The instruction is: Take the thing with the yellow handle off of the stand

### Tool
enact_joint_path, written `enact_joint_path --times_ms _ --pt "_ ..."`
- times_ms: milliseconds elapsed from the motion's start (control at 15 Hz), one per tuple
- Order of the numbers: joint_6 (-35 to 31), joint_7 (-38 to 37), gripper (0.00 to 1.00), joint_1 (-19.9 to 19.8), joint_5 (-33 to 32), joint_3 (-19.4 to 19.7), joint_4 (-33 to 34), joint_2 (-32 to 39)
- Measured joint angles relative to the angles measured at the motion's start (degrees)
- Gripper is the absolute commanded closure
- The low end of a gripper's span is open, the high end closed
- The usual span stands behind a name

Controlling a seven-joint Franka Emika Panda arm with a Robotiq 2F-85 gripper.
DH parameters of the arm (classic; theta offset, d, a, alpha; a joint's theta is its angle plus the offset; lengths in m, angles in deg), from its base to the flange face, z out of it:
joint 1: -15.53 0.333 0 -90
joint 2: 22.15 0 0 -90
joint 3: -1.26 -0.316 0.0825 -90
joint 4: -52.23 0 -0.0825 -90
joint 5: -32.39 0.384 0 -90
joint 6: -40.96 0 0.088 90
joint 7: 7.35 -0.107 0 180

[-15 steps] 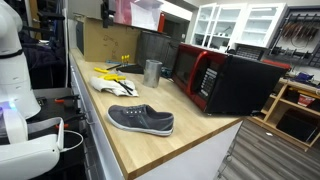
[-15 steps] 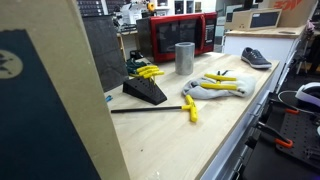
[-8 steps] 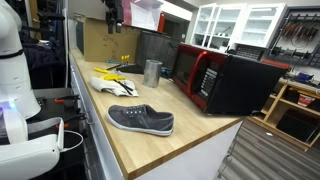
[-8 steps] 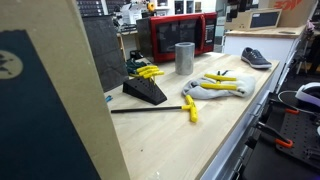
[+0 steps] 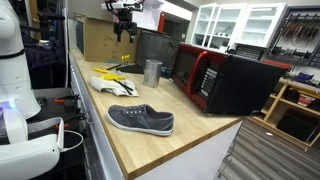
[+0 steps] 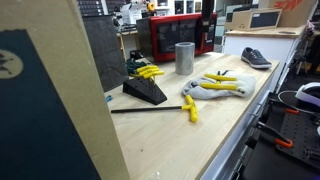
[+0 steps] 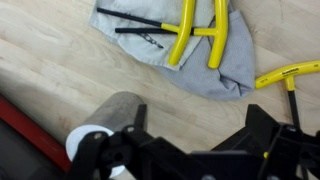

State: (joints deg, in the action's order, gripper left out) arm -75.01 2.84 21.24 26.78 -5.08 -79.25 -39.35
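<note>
**Exterior view.** The hand (image 5: pixel 124 30) hangs high over the desk (image 5: pixel 150 150), well apart from the stand (image 5: pixel 108 86). The thing with the yellow handle (image 5: pixel 108 73) lies on top of the stand, near the metal cup (image 5: pixel 152 71).

**Exterior view.** The stand carries several yellow-handled tools, the thing with the yellow handle (image 6: pixel 222 85) among them. A further T-handled tool (image 6: pixel 190 108) rests on the desk just beside the stand.

**Wrist view.** The hand's fingers are spread wide with nothing between them. Below, a yellow handle (image 7: pixel 185 38) lies close beside a second one, with slim dark shafts running off. The tool is probably light, rigid and smooth. The thick yellow handle offers better purchase than the thin shaft, but a neighbouring tool may be dragged along.
</note>
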Motion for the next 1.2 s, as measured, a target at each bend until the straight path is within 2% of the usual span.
enact_joint_path --times_ms 533,1200 --pt "-2.8 11.1 0.00 2.5 0.0 -0.9 12.2 14.8" --pt "-2.9 17.5 0.00 4.6 -0.1 -5.1 26.4 29.7"
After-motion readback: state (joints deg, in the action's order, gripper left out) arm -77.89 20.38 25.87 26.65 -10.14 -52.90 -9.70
